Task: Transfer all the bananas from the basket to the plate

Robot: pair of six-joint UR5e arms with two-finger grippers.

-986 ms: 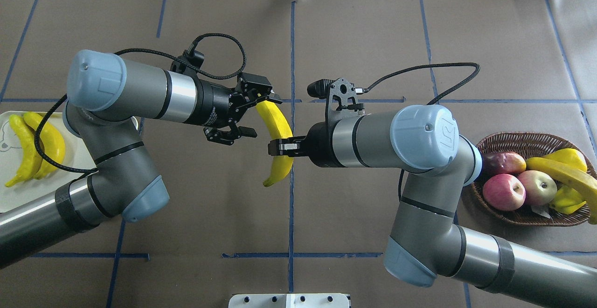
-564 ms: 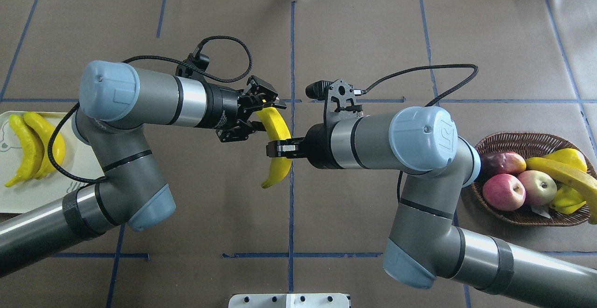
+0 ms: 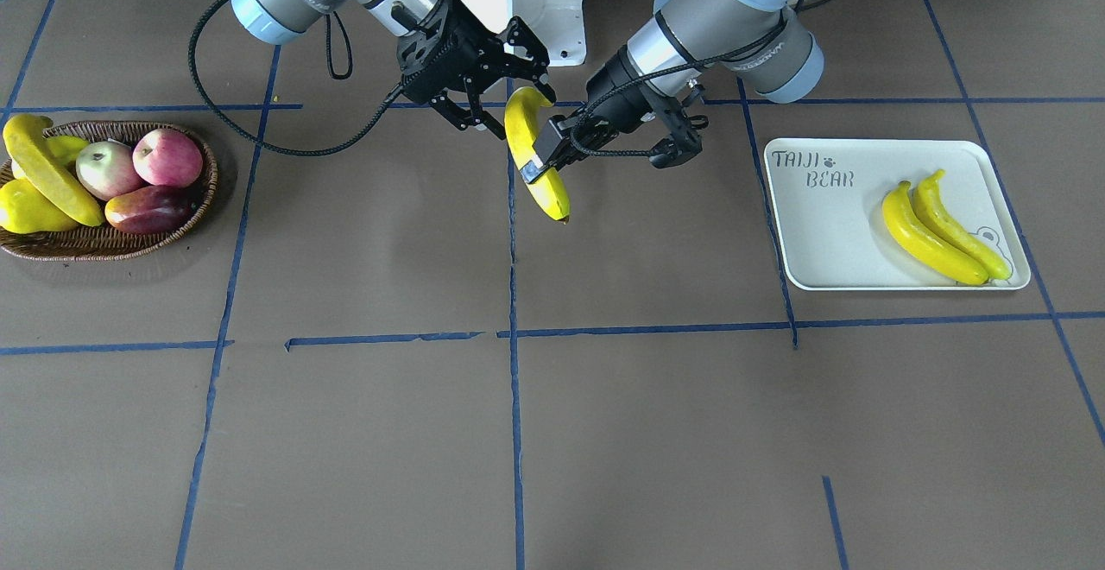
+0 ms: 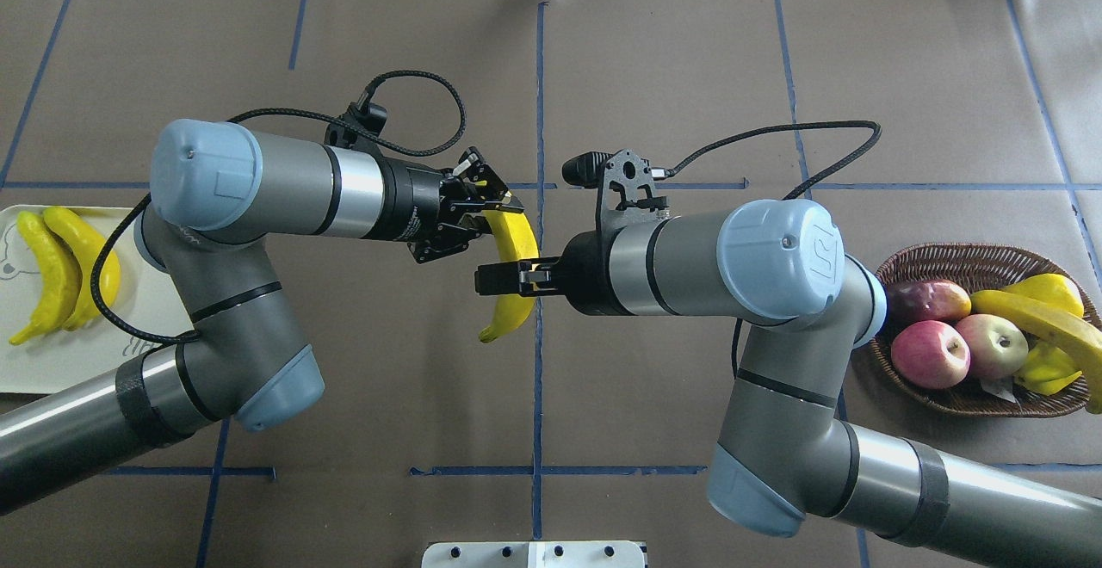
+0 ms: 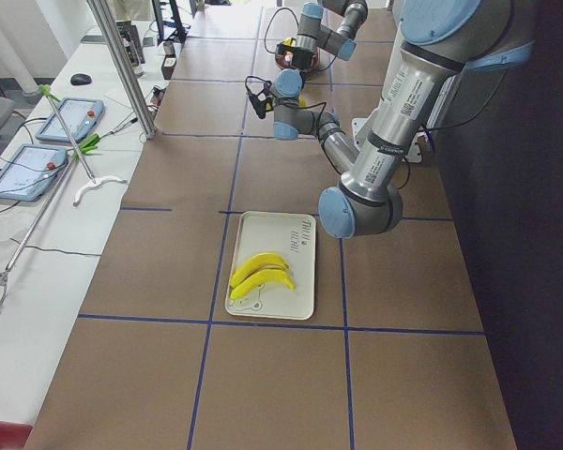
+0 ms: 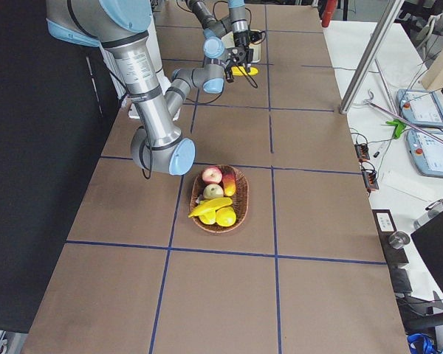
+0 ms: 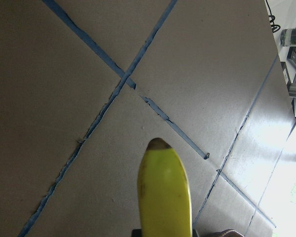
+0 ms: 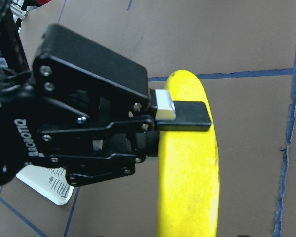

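1 smooth curved banana (image 4: 516, 245), L hand (image 4: 499, 209)

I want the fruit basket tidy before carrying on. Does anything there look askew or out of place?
Yes: the banana in the basket lies slanted on top of the other fruit, with one end sticking out over the rim.

A red apple (image 4: 930, 353), paler apple (image 4: 994, 346), dark red fruit (image 4: 930, 299) and two yellow fruits (image 4: 1052, 291) sit well apart from the right gripper (image 4: 492, 280), out on its arm's side; brown mat (image 4: 654, 77) with blue tape lines (image 4: 540, 77) lies below it.
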